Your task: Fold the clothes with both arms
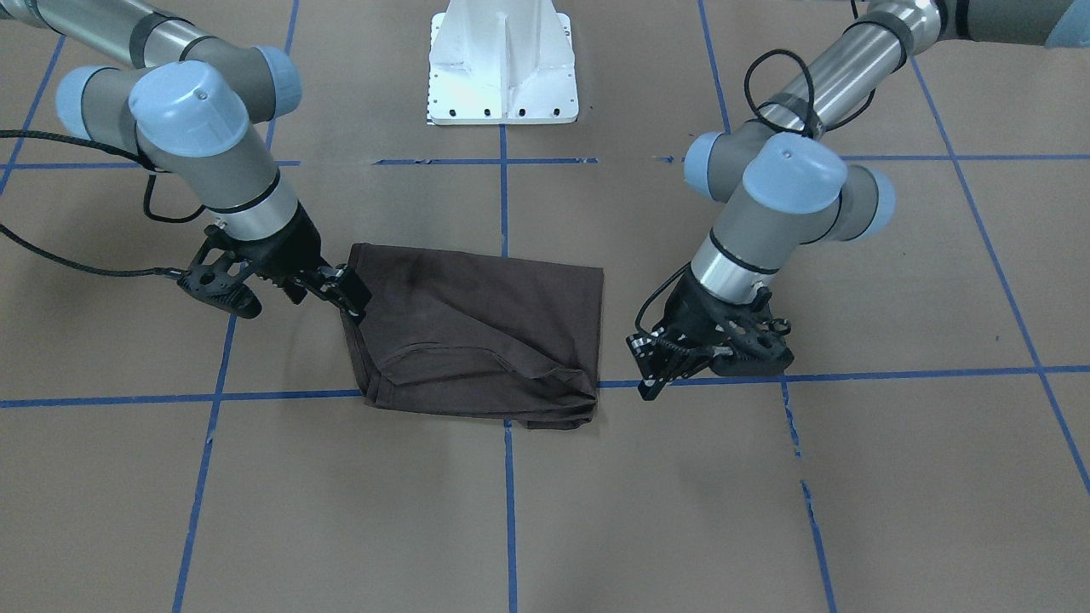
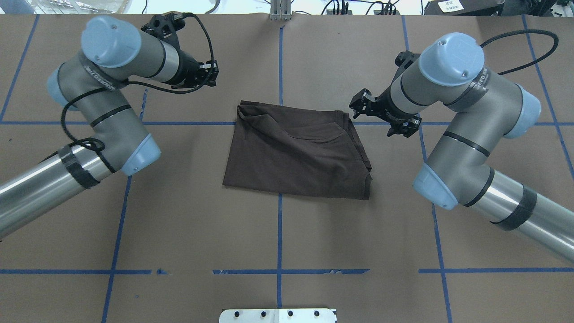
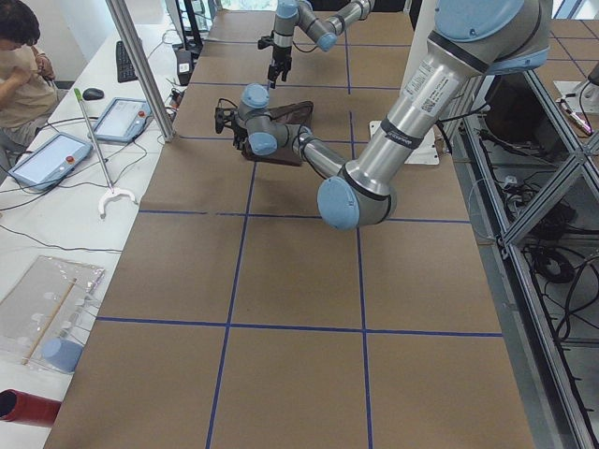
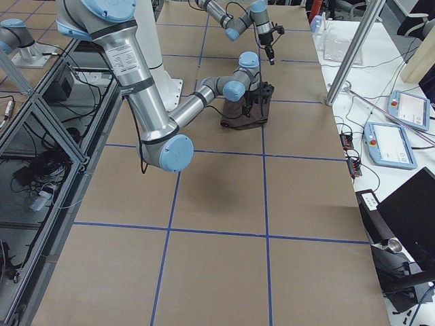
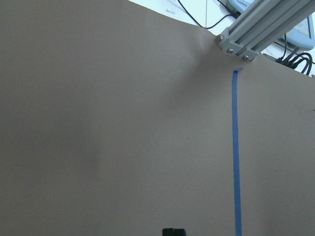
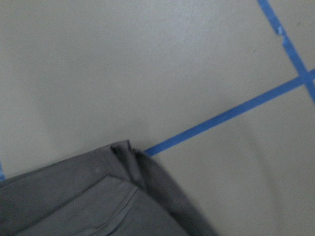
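**Right gripper at the shirt's far corner, left gripper standing off**

In the overhead view the T-shirt (image 2: 296,152) lies at the middle of the frame on the brown table (image 2: 179,224). It is folded into a rough rectangle whose long axis runs left to right across the picture. Its near edge, toward the bottom of the frame, has no tool by it.

Farther up, at the cloth's upper right corner, the right gripper (image 2: 358,106) is just beside the fabric, with the shirt to its left and below. The right wrist view shows that corner lying flat on the table with no finger on it, so I judge that nothing is held (whether its jaws stand wide or narrow I cannot tell, the fingers being dark against dark cloth).

Farthest up, in the upper left of the frame, the left gripper (image 2: 210,74) hangs apart from the shirt's upper left corner. Its fingers seem closed and empty, and the cloth lies to its right and below.

The right gripper is thus the nearer. A further fold likely needs both grippers at the far corners, so the left one has the greater gap to make up.
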Controlling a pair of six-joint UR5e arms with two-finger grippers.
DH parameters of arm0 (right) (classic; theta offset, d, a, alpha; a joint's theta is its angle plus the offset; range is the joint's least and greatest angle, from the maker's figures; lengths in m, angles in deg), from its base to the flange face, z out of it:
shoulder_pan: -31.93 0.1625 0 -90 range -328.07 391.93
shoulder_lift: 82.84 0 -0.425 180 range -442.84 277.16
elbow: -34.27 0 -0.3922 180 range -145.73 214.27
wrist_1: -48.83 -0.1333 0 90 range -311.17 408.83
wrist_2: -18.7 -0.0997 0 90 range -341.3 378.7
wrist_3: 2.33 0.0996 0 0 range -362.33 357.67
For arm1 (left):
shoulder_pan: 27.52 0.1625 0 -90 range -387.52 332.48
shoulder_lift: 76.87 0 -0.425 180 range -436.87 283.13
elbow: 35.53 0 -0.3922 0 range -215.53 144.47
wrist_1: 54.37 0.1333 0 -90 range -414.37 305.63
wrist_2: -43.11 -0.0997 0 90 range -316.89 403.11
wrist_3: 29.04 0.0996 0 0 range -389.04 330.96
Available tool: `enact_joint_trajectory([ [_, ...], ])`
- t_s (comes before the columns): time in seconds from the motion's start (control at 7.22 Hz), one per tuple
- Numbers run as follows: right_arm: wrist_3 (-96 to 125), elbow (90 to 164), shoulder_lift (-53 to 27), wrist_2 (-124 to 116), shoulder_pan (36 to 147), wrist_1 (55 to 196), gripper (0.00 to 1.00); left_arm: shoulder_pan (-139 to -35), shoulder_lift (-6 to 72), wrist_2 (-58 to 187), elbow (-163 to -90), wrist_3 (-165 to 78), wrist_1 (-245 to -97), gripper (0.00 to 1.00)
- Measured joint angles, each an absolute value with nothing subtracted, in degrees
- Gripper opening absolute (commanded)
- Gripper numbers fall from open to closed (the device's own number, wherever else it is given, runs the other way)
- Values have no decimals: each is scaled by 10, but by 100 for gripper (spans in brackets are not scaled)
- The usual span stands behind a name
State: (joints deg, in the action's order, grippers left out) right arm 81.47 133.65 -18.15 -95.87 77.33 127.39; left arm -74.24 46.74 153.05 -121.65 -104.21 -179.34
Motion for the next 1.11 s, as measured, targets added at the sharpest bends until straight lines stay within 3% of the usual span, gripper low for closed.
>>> enact_joint_trajectory([
  [0.14,734,1335,-157,-971,809,1274,100,-756,421,1534,-1282,-988,-1754,0],
  [0.42,553,1332,-104,-1028,893,1275,100,-814,356,1561,-1326,-850,-1718,0],
  [0.69,403,1329,-57,-1087,955,1275,100,-916,290,1633,-1318,-656,-1707,43],
  [0.83,353,1319,-46,-1105,976,1276,100,-963,254,1683,-1318,-583,-1706,52],
  [1.11,296,1306,-39,-1117,1003,1283,100,-1023,208,1733,-1316,-503,-1704,60],
])
